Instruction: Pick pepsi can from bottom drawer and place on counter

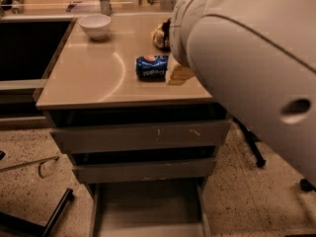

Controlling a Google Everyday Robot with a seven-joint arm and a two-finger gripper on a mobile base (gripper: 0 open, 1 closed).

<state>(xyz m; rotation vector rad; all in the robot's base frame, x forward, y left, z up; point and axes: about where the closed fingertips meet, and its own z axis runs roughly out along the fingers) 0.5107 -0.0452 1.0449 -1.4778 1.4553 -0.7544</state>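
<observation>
Blue can [152, 67] is lying sideways on counter [94, 78], drawer [148, 209] standing open below. The gripper [178, 74] is well above the counter, off to the right of the can; its grip state, can't tell. Nothing has been placed; the gripper is moving up, clear of the can.

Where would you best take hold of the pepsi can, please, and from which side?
Grip the can across its blue middle, coming from above: it lies on its side on the counter, ends pointing left and right. The gripper is well above the counter, off to the right of it, mostly hidden by the arm.
</observation>
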